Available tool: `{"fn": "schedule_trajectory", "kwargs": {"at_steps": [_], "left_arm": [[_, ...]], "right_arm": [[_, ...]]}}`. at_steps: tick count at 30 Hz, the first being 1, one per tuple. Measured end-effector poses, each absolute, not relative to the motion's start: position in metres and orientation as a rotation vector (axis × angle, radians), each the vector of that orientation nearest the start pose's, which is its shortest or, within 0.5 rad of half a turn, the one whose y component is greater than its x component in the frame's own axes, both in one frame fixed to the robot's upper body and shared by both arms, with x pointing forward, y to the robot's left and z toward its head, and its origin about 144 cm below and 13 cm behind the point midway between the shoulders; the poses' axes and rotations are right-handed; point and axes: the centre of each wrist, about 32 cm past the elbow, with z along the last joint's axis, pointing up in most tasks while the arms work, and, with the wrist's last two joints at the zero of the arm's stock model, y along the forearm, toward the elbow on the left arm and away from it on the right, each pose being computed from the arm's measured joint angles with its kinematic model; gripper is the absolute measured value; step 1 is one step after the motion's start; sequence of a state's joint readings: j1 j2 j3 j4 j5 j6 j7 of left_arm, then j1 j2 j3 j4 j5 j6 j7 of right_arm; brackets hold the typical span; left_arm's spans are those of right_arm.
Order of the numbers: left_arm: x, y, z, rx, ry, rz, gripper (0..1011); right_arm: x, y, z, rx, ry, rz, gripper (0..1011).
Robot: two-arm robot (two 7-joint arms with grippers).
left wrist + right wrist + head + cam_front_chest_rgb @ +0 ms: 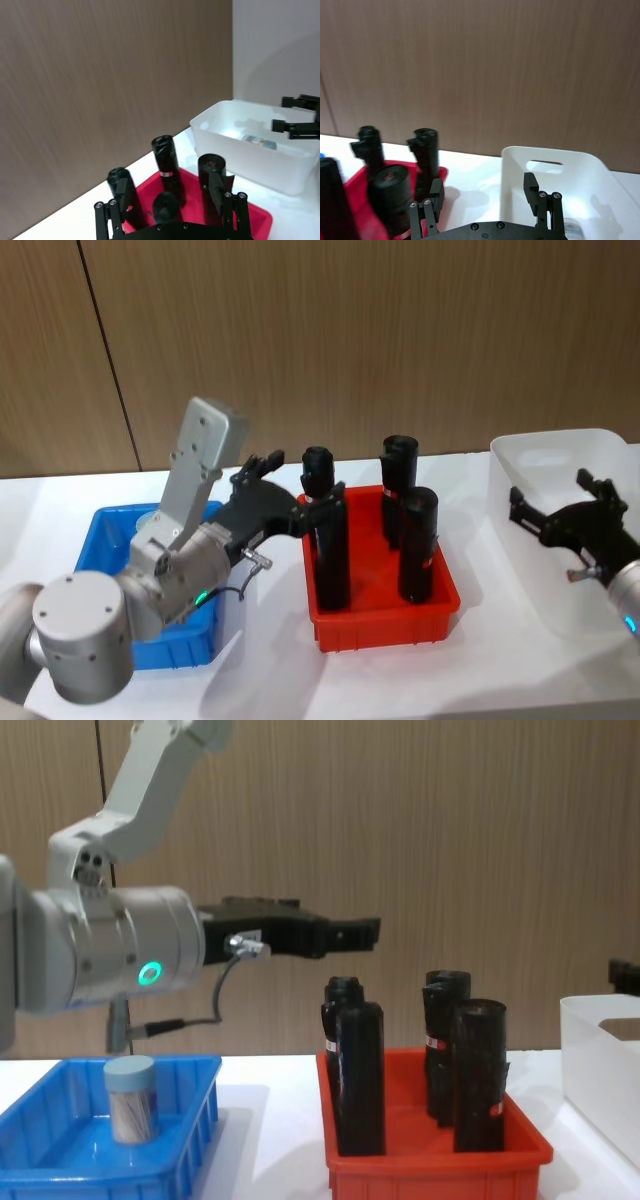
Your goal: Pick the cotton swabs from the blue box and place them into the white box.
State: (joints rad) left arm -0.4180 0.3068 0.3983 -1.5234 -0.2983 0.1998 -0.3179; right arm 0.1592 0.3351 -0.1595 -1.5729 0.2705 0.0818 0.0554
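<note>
One jar of cotton swabs [130, 1100] upright in blue box [80, 1185], lid up, toward left edge of table [480, 670]. Second jar [257, 141] on its side in white box [560, 438] at right edge. Left gripper [352, 933] high, level, pointing over red bin [385, 628] of black bottles [418, 540]; jaws wide apart, empty. Upright jar below and behind its tips, leftward. Right gripper [548, 490] above white box, spread, empty. Left arm far nearer; probably needs pulling back, then tipping down along jar's vertical axis.
</note>
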Motion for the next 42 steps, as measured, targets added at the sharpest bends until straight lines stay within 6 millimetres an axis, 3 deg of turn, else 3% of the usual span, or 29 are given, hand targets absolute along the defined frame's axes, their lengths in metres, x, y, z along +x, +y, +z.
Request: {"fn": "schedule_trajectory", "kwargs": {"at_steps": [20,42], "left_arm": [[0.5,0.199,1.211,0.068,-0.248,1.095,1003],[0.492,0.198,1.205,0.061,-0.268,1.123,1003]], "right_arm": [[0.445,-0.238,1.189,0.024,-0.076,-1.235,1002],[0.443,-0.237,1.189,0.027,-0.075,-1.229,1002]]}}
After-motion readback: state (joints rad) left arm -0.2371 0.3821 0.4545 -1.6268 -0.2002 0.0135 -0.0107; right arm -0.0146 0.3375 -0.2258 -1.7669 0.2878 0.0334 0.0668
